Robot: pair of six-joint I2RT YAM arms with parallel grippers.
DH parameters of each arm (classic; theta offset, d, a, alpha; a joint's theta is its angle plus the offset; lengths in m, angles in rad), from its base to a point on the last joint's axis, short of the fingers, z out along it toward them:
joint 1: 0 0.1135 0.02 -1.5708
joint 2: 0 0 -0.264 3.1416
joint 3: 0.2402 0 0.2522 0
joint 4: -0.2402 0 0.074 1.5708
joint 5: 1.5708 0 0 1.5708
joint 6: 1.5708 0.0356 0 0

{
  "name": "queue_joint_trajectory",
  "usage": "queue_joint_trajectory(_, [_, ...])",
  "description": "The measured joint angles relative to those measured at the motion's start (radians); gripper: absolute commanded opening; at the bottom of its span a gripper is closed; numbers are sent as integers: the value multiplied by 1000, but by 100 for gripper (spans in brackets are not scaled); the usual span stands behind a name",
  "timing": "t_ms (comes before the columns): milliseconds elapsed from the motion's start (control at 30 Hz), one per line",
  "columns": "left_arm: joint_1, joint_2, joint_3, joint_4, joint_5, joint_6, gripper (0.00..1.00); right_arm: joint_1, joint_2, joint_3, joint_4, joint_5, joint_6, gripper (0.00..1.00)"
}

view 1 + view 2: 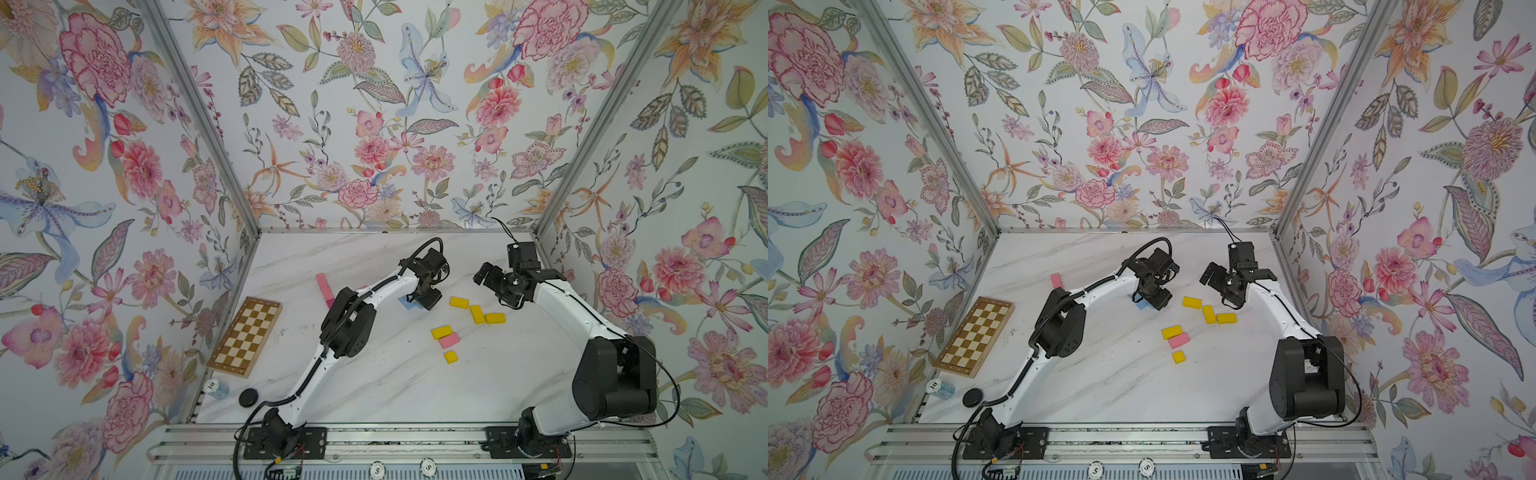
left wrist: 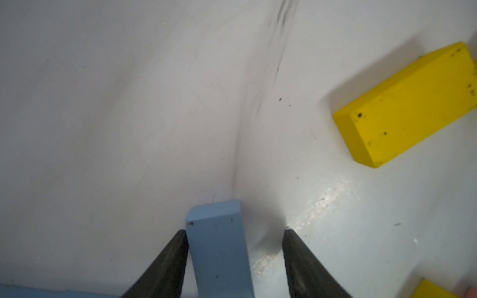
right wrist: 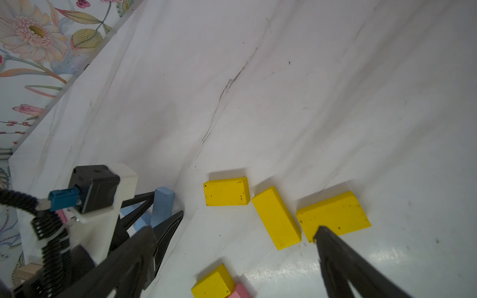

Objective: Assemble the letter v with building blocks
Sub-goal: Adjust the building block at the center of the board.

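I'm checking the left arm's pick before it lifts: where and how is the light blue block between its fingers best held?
Hold the light blue block across its two long side faces, coming down from above as the left hand does. It is oblong and narrow, so that width fits between the fingers; one looks against a side, the other stands off.

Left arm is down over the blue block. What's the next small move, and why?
Likely close the left gripper fully onto the light blue block. In the left wrist view the block sits between the jaws: one finger touches its side, the other finger stands apart across a gap. So it isn't pinched yet, and lifting now would probably leave it behind.
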Motion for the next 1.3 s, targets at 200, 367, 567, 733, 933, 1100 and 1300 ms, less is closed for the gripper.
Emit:
queue_joint_trajectory(200, [0, 37, 65, -16, -6, 35, 36, 0, -19, -19, 6, 0, 0, 99])
queue_joint_trajectory(367, [0, 46, 83, -24, -6, 66, 26, 0, -29, -30, 9, 0, 4, 99])
queue_joint_trajectory(567, [0, 47, 85, -21, -6, 89, 18, 0, -38, -31, 9, 1, 8, 99])
queue_joint_trajectory(733, [2, 58, 102, -20, -11, 100, 16, 0, -49, -41, 10, 1, 8, 99])
queue_joint_trajectory(933, [18, 66, 117, -19, 5, 95, 17, 13, -49, -43, 10, 2, 6, 99])
queue_joint_trajectory(1100, [35, 66, 115, -11, 10, 95, 17, 79, -43, -39, 8, 33, -18, 99])
queue_joint_trajectory(1300, [43, 66, 111, -7, 25, 95, 17, 136, -27, -20, 2, 68, -37, 99])
